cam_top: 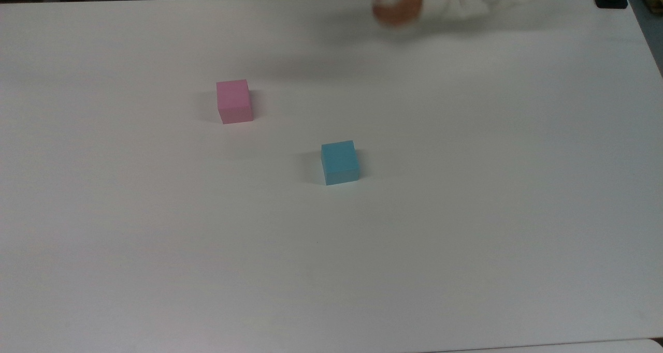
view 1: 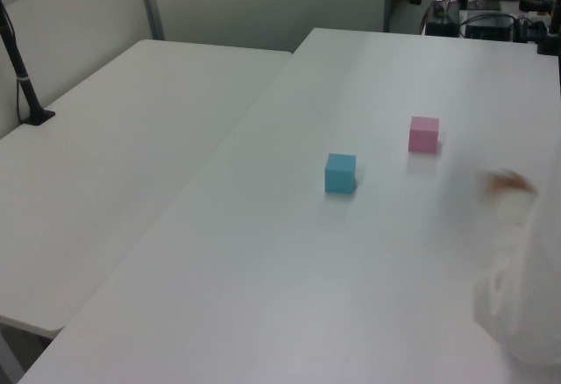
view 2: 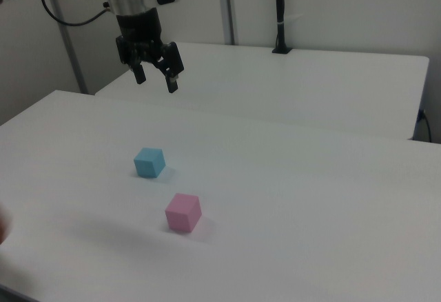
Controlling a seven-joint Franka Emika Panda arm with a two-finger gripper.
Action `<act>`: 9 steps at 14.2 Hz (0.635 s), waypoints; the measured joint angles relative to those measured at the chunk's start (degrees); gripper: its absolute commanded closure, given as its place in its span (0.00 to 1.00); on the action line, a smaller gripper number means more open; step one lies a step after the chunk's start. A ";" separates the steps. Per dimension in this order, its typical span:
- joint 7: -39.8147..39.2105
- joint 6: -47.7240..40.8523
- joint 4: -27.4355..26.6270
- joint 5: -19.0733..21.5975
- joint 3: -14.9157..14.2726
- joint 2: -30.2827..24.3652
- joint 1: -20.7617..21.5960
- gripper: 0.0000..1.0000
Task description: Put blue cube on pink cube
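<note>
The small matte blue cube (cam_top: 340, 161) sits flat on the white table (cam_top: 466, 239), well apart from the same-sized pastel pink cube (cam_top: 234, 101), which rests flat too, up and toward the top view's left.

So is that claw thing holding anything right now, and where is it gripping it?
Nothing is held. The gripper hangs open in the air above the table, while the blue cube and pink cube sit apart on it.

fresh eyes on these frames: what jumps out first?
Two small cubes apart on the bare white table: the pink cube and the blue cube. In the right view the pincer hangs open, high above the table beyond the blue cube. A person's hand blurs at the top view's upper edge.
</note>
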 measured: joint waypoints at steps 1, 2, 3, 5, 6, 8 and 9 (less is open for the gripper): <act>0.08 0.00 0.00 0.00 0.00 0.00 0.00 0.00; -0.82 0.00 0.03 -1.19 0.01 -0.01 0.00 0.00; -1.87 0.00 0.07 -2.54 -0.05 -0.05 -0.03 0.00; -2.73 0.00 0.07 -3.53 -0.20 -0.08 -0.10 0.00; -2.81 0.00 0.07 -3.53 -0.19 -0.08 -0.10 0.00; -2.87 0.00 0.07 -3.53 -0.18 -0.08 -0.10 0.00; -2.88 0.00 0.07 -3.53 -0.17 -0.08 -0.10 0.00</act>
